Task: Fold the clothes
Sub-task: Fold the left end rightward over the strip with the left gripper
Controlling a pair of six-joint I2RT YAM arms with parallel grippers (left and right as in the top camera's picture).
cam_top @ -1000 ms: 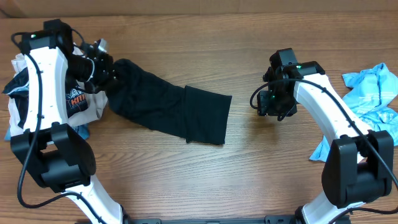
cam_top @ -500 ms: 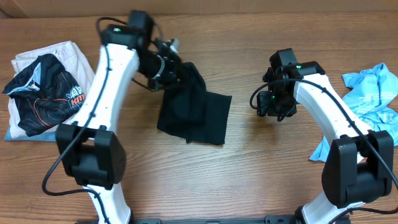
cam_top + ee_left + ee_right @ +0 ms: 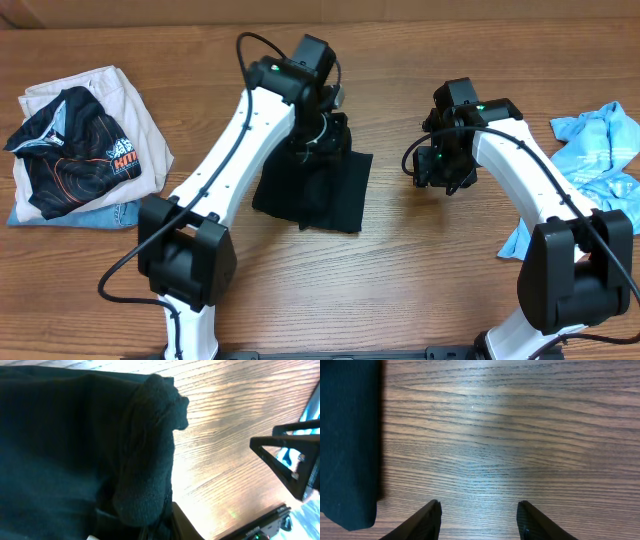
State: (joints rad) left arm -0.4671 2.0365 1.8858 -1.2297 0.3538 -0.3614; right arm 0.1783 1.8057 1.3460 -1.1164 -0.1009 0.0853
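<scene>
The plain black garment [image 3: 312, 190] lies folded over itself at the table's middle. My left gripper [image 3: 322, 138] is shut on a bunched end of it above the garment's far right part; in the left wrist view the bunched black fabric [image 3: 147, 450] fills the jaws and hangs over the flat black layer. My right gripper [image 3: 432, 172] hovers open and empty to the right of the garment; the garment's edge [image 3: 347, 440] shows at the left of its view, and its fingers [image 3: 431, 519] frame bare wood. The light-blue tee [image 3: 595, 150] lies crumpled at the far right.
A black jersey with orange-and-white graphics [image 3: 65, 145] lies on a beige cloth [image 3: 120, 110] at the far left, with a bit of blue fabric [image 3: 110, 212] under them. The wooden table [image 3: 430, 270] spreads around.
My left gripper has carried the garment's left end rightward across the table, folding the long black garment over itself. The right arm has not moved.
</scene>
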